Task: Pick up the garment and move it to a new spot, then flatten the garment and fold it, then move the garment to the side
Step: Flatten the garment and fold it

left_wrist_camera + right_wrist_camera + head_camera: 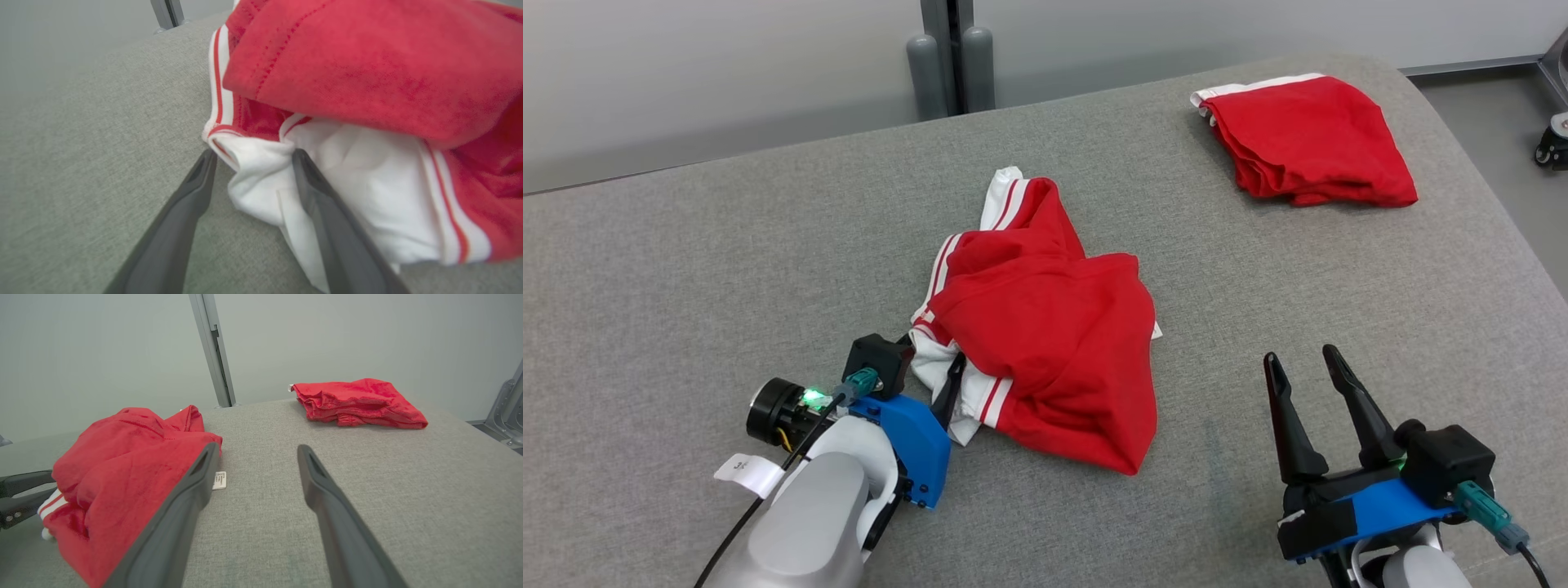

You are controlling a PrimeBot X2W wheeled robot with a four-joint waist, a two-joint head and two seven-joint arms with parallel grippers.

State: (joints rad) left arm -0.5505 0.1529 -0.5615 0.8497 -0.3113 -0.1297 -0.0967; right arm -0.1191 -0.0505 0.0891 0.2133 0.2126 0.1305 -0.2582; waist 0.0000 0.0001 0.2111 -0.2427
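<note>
Left end effector (931, 367) is down at the near-left corner of the garment (1045, 335), fingers spread wide. From its wrist cam, a bunched bit of the white striped hem sits right between the fingertips, and one finger (327, 212) lies on the white cloth. It's not pinched shut on anything.

The garment itself is a crumpled red heap with white trim, sitting roughly mid-table (686, 286), a bit toward the near side. There's a little white tag (219, 480) poking out on its right edge.

Right end effector (1300, 357) is off to the right of the heap, also wide open and holding nothing, with bare grey fabric under it.

Far right corner at the back: a second red piece (1311, 139), folded, well apart from the heap.
</note>
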